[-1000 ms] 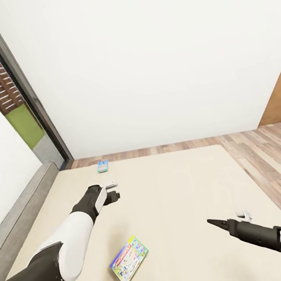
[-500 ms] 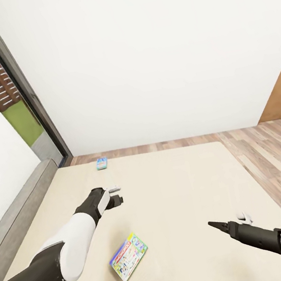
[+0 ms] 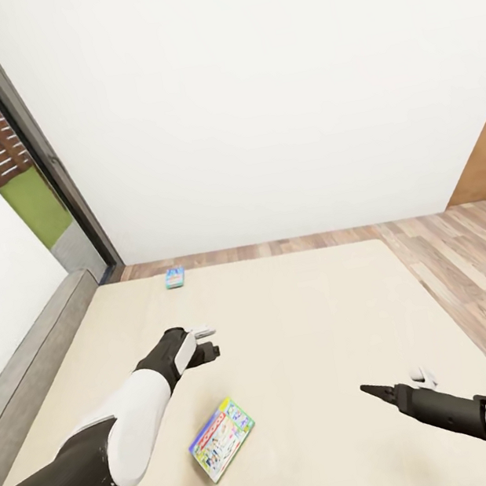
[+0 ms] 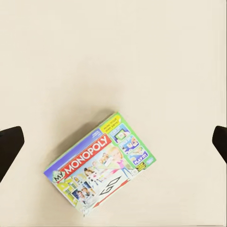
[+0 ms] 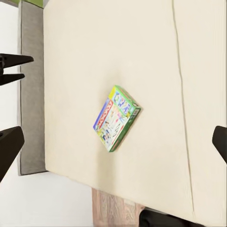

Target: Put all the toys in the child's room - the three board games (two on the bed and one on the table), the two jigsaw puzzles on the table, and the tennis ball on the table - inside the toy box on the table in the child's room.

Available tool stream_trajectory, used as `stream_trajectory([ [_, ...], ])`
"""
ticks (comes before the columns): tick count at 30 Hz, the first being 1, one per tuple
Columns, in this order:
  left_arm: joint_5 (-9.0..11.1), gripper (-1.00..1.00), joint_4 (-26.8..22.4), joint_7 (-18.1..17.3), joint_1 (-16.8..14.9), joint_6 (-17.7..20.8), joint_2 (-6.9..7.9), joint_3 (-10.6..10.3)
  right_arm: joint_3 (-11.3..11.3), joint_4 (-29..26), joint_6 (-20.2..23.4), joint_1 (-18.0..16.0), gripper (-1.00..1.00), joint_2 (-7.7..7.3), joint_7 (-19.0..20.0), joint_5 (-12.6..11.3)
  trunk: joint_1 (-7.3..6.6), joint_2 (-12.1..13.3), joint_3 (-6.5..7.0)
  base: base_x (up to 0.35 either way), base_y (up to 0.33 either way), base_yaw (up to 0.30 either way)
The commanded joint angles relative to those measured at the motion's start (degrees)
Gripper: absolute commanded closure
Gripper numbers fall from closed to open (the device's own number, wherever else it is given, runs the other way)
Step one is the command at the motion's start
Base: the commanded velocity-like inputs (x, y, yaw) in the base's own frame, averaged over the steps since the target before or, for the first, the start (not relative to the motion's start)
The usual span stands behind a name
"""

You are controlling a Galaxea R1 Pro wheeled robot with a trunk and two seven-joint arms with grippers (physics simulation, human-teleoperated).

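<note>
On beige bed [image 3: 304,320], Monopoly box [image 3: 222,439]

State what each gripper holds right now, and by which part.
Nothing is held. Both the left gripper and the right gripper hang open above the bed; the Monopoly box lies untouched on it.

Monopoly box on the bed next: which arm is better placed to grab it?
Left, probably. The left claw hangs open above the Monopoly box, which lies centred between its tips in the left wrist view. The right claw sits farther off to the side.
</note>
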Motion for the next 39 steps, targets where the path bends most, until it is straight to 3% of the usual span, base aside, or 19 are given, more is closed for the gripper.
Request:
stream_trajectory([
  [1,-0.4,-1.0,-0.1,0.1,0.0,0.3,-0.13,0.5,-0.1,0.0,0.3,0.0,-1.0,0.0,0.2,0.4,0.03,-0.1,-0.2,0.0,0.0,0.0],
  [7,-0.3,-1.0,-0.1,0.1,0.0,0.2,-0.37,0.8,-0.1,0.0,0.4,0.0,-1.0,0.02,0.3,3.2,0.03,-0.1,-0.77,0.0,0.0,0.0],
  [11,-0.3,-1.0,-0.5,0.2,0.0,-0.1,-0.47,0.8,-0.1,0.0,0.4,0.0,-1.0,0.01,0.3,3.7,0.03,-0.1,-1.15,0.0,0.0,0.0],
  [28,-0.3,-1.0,-3.3,0.4,0.0,-0.6,-0.73,0.8,0.0,0.0,0.3,0.0,-1.0,0.02,-0.1,3.9,0.03,-0.1,-2.75,0.0,0.0,0.0],
  [39,-0.4,-1.0,-3.4,1.9,0.0,-5.7,-1.41,0.8,0.0,0.0,0.5,0.0,-1.0,-0.07,-0.3,3.9,0.03,-0.1,-3.79,0.0,0.0,0.0],
])
